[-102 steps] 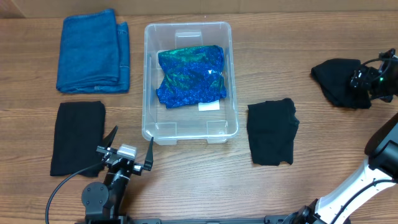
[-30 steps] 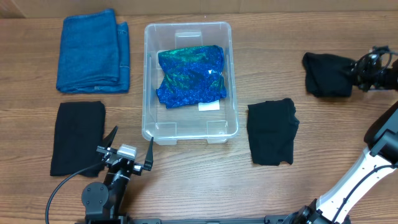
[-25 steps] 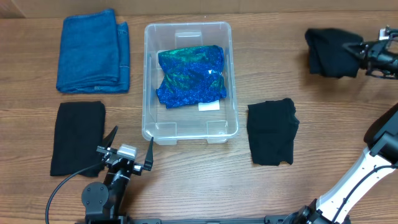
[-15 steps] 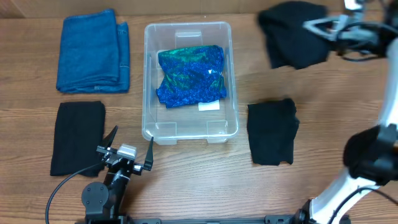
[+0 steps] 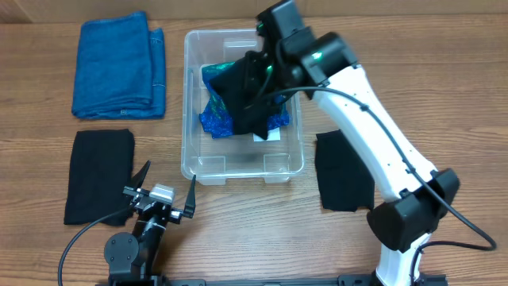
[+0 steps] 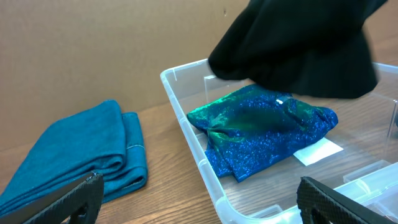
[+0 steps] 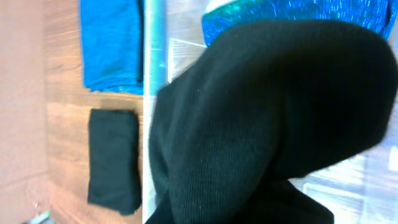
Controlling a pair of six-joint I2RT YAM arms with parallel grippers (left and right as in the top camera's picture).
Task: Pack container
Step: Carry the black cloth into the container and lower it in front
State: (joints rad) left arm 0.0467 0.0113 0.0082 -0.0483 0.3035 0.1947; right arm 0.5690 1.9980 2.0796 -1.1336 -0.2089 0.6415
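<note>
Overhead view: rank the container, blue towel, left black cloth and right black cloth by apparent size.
1. container
2. blue towel
3. left black cloth and right black cloth look alike; the right arm covers part of the right one.

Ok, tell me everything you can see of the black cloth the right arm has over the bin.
The black cloth is soft, matte, knit-looking fabric, bunched and drooping in folds. It hangs from the right gripper, whose fingers it hides, over the clear container and above the shiny blue-green fabric lying inside. The left wrist view shows it raised above the rim; whether its lowest fold touches that fabric is unclear.
</note>
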